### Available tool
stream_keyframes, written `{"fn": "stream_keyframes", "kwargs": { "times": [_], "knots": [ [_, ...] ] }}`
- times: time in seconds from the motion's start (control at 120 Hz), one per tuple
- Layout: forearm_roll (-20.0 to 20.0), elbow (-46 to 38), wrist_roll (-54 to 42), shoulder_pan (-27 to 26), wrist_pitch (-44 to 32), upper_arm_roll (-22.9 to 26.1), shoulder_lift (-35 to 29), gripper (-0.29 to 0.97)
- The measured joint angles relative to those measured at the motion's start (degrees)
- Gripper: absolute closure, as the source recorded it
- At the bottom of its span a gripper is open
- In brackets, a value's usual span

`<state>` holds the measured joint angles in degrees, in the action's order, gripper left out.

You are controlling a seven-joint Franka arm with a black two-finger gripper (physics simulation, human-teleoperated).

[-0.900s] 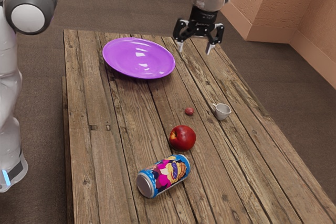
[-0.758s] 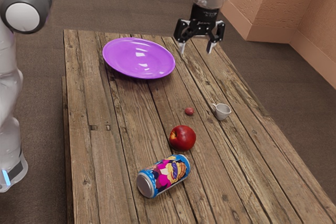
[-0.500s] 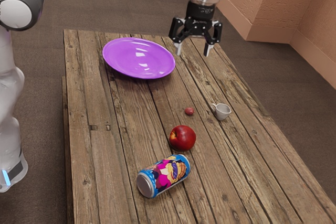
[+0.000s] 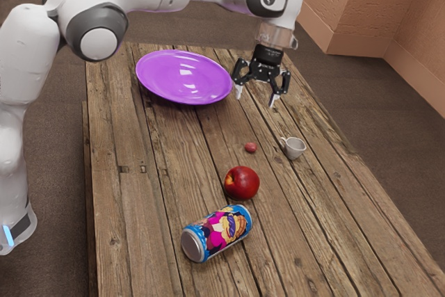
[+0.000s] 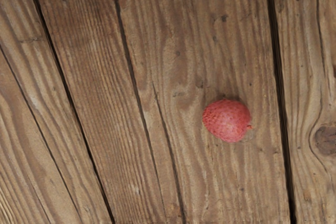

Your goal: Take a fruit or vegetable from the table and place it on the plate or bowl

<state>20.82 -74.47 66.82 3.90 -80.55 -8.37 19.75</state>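
A small red lychee-like fruit (image 4: 250, 147) lies on the wooden table (image 4: 160, 172) near its middle; the wrist view shows it as a bumpy red ball (image 5: 227, 120) on the planks. A red apple (image 4: 241, 182) sits nearer the front. The purple plate (image 4: 183, 76) rests at the table's far end. My gripper (image 4: 256, 94) hangs open above the boards just to the exterior view's right of the plate, with nothing between its fingers, well behind the small fruit.
A small white cup (image 4: 295, 147) stands to the exterior view's right of the small fruit. A colourful can (image 4: 216, 232) lies on its side near the front. An orange wall (image 4: 375, 5) rises beyond the table's far right.
The arm has swung forward and my gripper has come lower and a little closer to the small fruit. The fingers remain open. No object on the table has moved.
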Motion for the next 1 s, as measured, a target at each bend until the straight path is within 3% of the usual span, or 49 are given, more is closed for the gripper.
{"fn": "stream_keyframes", "kwargs": {
  "times": [0.117,0.25,0.358,0.85,1.0],
  "knots": [
    [1.5,-0.8,-5.3,0.1,-1.6,2.0,3.4,0.0],
    [2.6,-13.3,-10.0,-1.9,-7.6,2.2,-3.2,0.0],
    [3.6,-17.4,-13.4,-1.7,-11.1,1.7,-4.5,0.01],
    [4.3,-15.5,-32.9,1.2,-17.8,1.6,1.1,0.0],
    [4.5,-14.0,-36.1,0.9,-19.9,2.6,2.3,0.12]
  ]
}}
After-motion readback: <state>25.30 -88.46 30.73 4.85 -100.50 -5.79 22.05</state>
